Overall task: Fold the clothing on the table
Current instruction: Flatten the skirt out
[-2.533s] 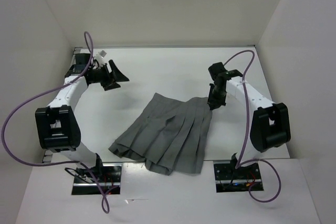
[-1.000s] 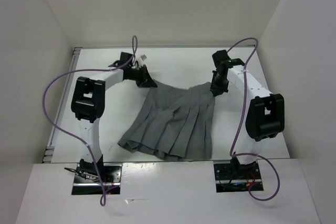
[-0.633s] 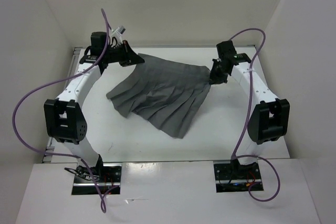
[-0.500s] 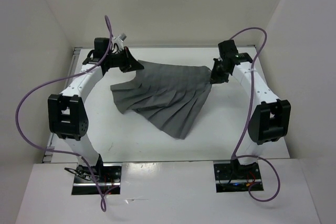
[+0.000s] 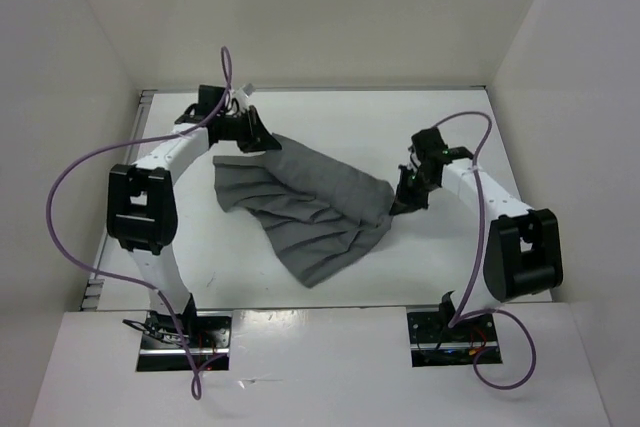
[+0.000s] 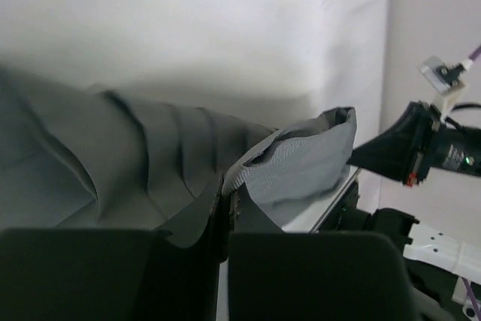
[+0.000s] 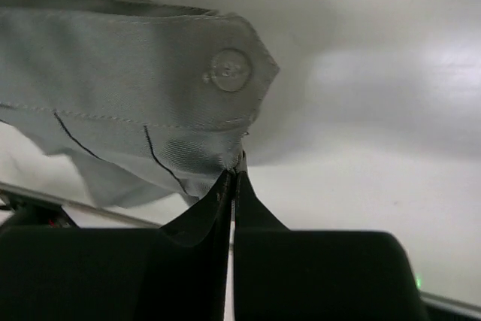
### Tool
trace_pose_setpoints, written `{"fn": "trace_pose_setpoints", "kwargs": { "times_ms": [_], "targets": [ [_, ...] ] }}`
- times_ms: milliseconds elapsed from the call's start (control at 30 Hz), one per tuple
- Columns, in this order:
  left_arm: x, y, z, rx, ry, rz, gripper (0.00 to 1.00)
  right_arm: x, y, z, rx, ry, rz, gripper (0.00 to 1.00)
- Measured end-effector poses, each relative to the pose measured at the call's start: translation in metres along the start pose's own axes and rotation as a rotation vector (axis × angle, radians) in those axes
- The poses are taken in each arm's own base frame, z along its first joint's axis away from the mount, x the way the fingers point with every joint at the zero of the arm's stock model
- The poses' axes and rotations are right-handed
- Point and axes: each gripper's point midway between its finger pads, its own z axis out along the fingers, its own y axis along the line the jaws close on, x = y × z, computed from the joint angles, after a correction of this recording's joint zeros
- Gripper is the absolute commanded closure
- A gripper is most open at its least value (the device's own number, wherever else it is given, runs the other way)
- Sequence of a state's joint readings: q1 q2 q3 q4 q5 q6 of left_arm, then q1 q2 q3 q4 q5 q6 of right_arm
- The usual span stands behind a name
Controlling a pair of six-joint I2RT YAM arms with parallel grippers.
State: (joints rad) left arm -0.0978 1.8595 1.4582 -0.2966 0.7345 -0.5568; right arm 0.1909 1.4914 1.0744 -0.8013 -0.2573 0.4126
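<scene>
As left gripper (image 5: 263, 140) and right gripper (image 5: 399, 203) pinch it, the skirt (image 5: 312, 209) sags.

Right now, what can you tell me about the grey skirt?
The skirt is plain mid-grey woven-looking cloth with pleats, all crumpled. The left jaws are shut on the cloth's far edge, the right jaws on the waistband end beside its grey button. It hangs slack between them, and its lower part looks to rest on the white table.
</scene>
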Motion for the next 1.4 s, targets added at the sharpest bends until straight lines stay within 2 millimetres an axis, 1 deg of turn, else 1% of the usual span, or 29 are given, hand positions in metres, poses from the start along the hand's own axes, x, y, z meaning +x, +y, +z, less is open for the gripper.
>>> {"fn": "trace_pose_setpoints", "kwargs": {
  "times_ms": [67,100,167,200,233,300,333,367,400,467,500,567,700,800,933,1033,1100,1167,1400],
  "targets": [
    [0.021,0.020,0.020,-0.034,0.064,-0.042,1.00,0.030,-0.006,0.014,0.020,0.086,0.008,1.00],
    [0.034,0.034,0.030,-0.062,0.098,-0.069,1.00,0.045,-0.005,0.019,0.031,0.127,-0.002,1.00],
    [0.056,0.062,0.044,-0.127,0.153,-0.127,1.00,0.061,0.003,0.026,0.037,0.177,-0.041,1.00],
    [0.075,0.087,0.051,-0.191,0.197,-0.180,1.00,0.072,0.011,0.032,0.036,0.211,-0.074,0.95],
    [0.082,0.096,0.052,-0.221,0.212,-0.201,1.00,0.077,0.013,0.035,0.040,0.230,-0.083,0.76],
    [0.087,0.106,0.053,-0.260,0.221,-0.219,1.00,0.082,0.011,0.040,0.060,0.250,-0.080,0.71],
    [0.085,0.107,0.053,-0.273,0.220,-0.220,1.00,0.082,0.010,0.042,0.071,0.252,-0.076,0.62],
    [0.081,0.108,0.052,-0.291,0.211,-0.216,1.00,0.081,0.008,0.042,0.085,0.247,-0.065,0.57],
    [0.076,0.109,0.052,-0.305,0.199,-0.206,1.00,0.079,0.007,0.041,0.096,0.239,-0.059,0.55],
    [0.067,0.110,0.052,-0.327,0.173,-0.188,1.00,0.069,0.009,0.039,0.104,0.209,-0.044,0.49],
    [0.064,0.111,0.052,-0.337,0.163,-0.183,1.00,0.065,0.010,0.038,0.103,0.198,-0.041,0.49],
    [0.062,0.114,0.051,-0.353,0.155,-0.180,1.00,0.058,0.013,0.038,0.102,0.173,-0.023,0.45],
    [0.063,0.116,0.050,-0.365,0.156,-0.182,1.00,0.052,0.015,0.042,0.103,0.152,0.019,0.44],
    [0.063,0.116,0.050,-0.368,0.156,-0.181,1.00,0.045,0.014,0.049,0.109,0.133,0.056,0.44],
    [0.063,0.117,0.049,-0.368,0.157,-0.181,1.00,0.025,0.010,0.053,0.099,0.076,0.139,0.44],
    [0.062,0.118,0.048,-0.368,0.157,-0.186,1.00,0.004,0.006,0.051,0.071,0.013,0.219,0.44],
    [0.062,0.118,0.047,-0.367,0.157,-0.188,1.00,-0.005,0.004,0.049,0.059,-0.020,0.257,0.45],
    [0.061,0.119,0.046,-0.365,0.156,-0.190,1.00,-0.012,0.006,0.048,0.044,-0.043,0.278,0.45],
    [0.060,0.123,0.042,-0.363,0.156,-0.199,1.00,-0.012,0.013,0.062,-0.002,-0.024,0.313,0.47]
  ]
}}
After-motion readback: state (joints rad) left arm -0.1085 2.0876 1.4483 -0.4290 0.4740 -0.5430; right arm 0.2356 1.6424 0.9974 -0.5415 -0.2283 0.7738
